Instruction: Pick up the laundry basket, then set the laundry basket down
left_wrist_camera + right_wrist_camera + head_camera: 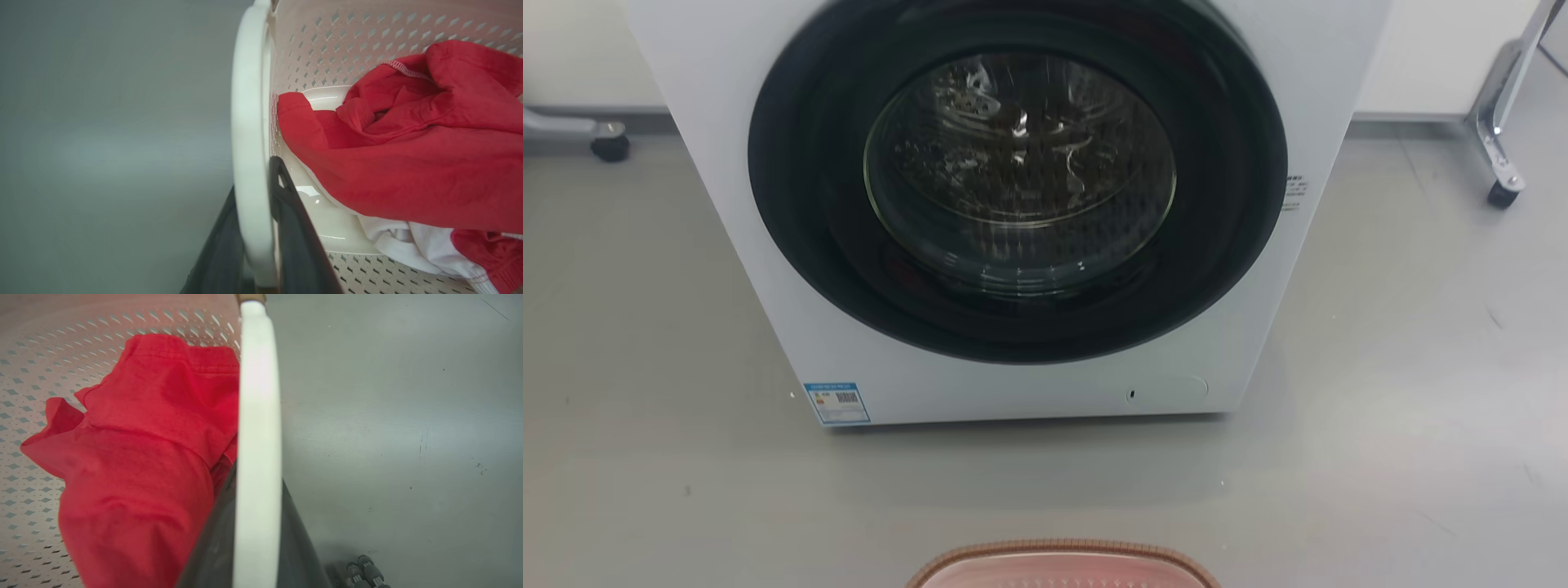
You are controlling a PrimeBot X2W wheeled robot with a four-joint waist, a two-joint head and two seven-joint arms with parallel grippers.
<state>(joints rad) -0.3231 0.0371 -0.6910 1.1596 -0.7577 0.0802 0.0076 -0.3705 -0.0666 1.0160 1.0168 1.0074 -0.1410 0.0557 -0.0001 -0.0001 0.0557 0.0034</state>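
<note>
The brown woven-look rim of the laundry basket (1062,550) shows at the bottom edge of the head view, on the floor side of the washer. In the left wrist view my left gripper (255,179) is shut on the basket's white side handle (249,106), one dark finger on each side of it. My right gripper (258,477) is shut the same way on the other white handle (258,396). Inside the perforated cream wall (347,36) lie a red garment (408,155) (135,457) and a white garment (416,245). Whether the basket touches the floor I cannot tell.
A white front-loading washer (768,269) with a closed dark round door (1021,163) stands straight ahead. Wheeled metal stand legs sit at the far left (605,139) and far right (1499,139). Grey floor (1405,408) surrounds the basket on both sides.
</note>
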